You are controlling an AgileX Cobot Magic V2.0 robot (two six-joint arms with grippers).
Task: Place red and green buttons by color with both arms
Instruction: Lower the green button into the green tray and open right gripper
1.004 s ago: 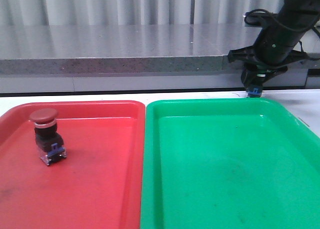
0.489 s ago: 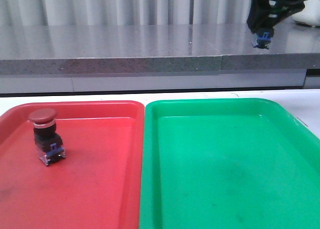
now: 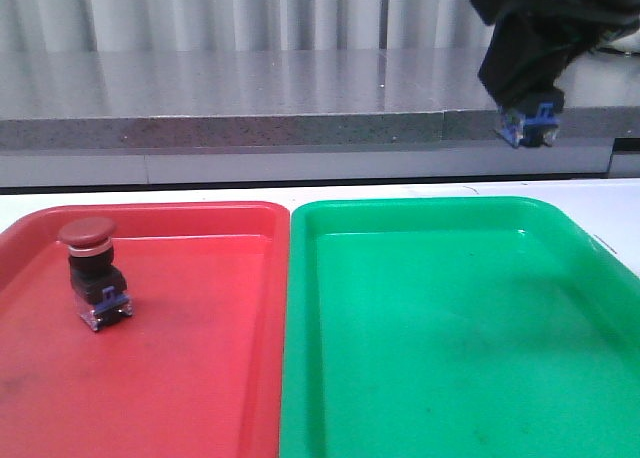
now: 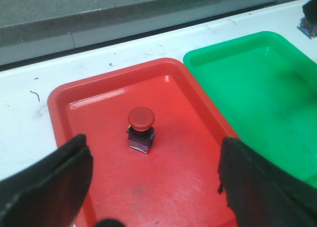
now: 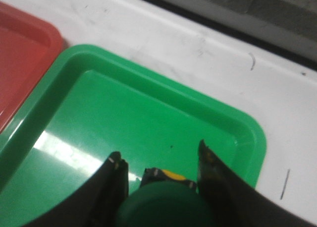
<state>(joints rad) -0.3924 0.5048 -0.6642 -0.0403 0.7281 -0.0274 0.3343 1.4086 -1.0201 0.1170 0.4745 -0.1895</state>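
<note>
Since the earlier frames, the right arm (image 3: 540, 38) has lifted off the far edge of the green tray (image 3: 420, 418), gone high, and now sits lower and nearer the camera, the button's blue base (image 3: 530, 123) hanging under it above the tray's far right corner.

In the front view, we see the red button (image 3: 92, 270) standing upright in the red tray (image 3: 200, 398), toward its left side, cap up. That half of the sort looks done to us. The green tray holds nothing yet.

In the left wrist view, the left gripper (image 4: 153, 187) hangs above the red tray with its jaws spread wide and empty, the red button well apart between and beyond them. We judge it has no more to do here.

In the right wrist view, the right gripper (image 5: 161, 180) has its jaws closed on the green button (image 5: 166, 204), cap toward the camera, over the green tray's floor near 1 corner. Holding it by the body keeps the base free to land flat. We think lowering and releasing is what remains.
</note>
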